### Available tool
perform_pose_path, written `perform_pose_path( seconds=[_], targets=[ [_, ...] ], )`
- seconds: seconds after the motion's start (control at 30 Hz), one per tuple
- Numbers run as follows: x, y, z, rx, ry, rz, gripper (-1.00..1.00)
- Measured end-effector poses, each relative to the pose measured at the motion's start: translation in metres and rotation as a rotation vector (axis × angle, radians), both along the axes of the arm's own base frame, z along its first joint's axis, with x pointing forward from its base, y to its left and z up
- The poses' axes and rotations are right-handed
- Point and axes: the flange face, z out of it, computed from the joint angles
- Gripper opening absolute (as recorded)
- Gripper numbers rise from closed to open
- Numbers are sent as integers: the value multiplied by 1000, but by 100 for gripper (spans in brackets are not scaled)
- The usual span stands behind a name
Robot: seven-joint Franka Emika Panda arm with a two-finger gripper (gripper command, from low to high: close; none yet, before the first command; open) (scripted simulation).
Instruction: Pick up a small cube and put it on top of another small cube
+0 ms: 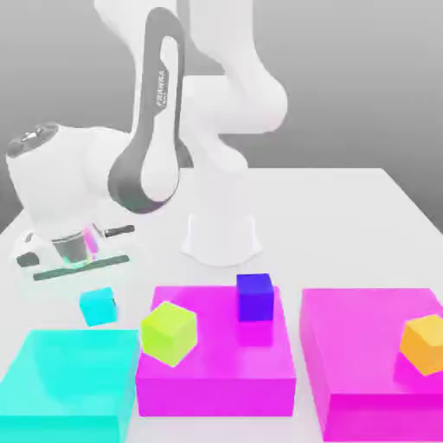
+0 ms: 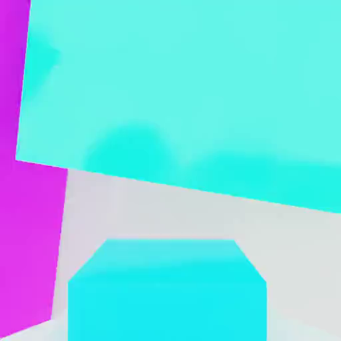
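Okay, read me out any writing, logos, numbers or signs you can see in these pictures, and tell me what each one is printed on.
"FRANKA" with a smaller line under it, too small to read: running lengthwise on the dark grey band of the robot arm, exterior view.
No other text: the small cyan cube, the dark blue cube, the lime-green cube, the orange cube and the flat blocks are plain.

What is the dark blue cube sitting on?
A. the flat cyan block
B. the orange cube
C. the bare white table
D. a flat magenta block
D. In the exterior view the dark blue cube rests on the top face of the middle magenta block, near its far edge, with the lime-green cube on the same block.
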Motion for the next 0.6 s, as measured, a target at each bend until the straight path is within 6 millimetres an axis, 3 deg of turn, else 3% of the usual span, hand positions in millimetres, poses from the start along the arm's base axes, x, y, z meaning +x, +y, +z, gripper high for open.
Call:
perform_pose_path(
  seconds=[0.27,0.5,0.6],
  targets=[
    [-5,102,53,-6,-1,396,-100],
    [-19,192,110,-113,-143,667,-100],
    [-20,209,100,-117,-186,695,-100]
  ],
)
